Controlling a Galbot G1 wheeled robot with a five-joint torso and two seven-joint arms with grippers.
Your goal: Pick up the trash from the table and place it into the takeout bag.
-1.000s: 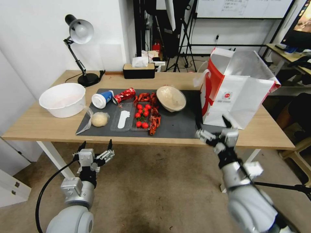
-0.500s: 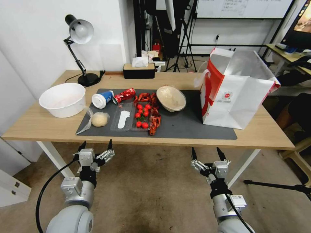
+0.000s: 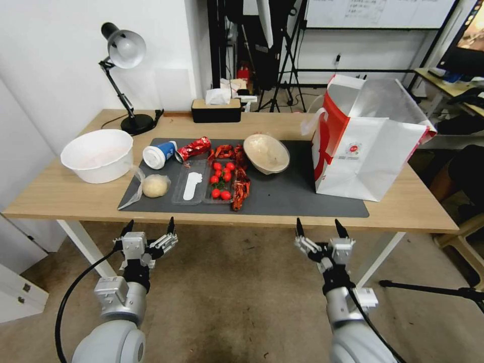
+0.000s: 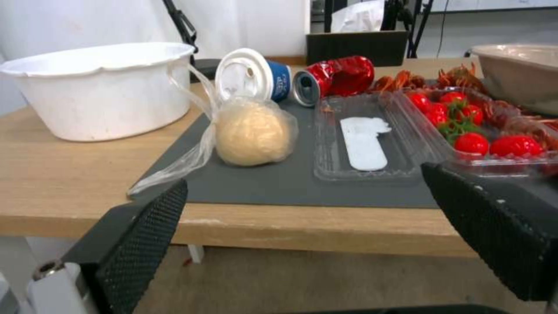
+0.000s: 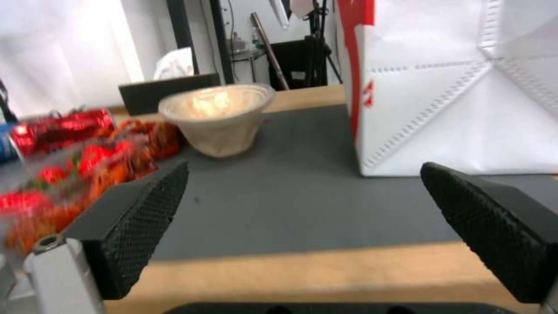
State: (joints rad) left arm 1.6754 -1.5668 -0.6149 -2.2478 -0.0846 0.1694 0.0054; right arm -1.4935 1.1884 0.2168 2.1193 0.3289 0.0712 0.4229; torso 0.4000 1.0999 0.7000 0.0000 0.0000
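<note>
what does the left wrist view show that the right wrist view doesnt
Left wrist view alone: the white tub, the blue-and-white paper cup, the bagged dough ball and the clear tray with a white utensil, past the open left gripper.

Right wrist view alone: the takeout bag standing on the mat, past the open right gripper.

Both: the beige bowl, the crushed red can, the tomatoes, the grey mat and the table's near edge.
</note>
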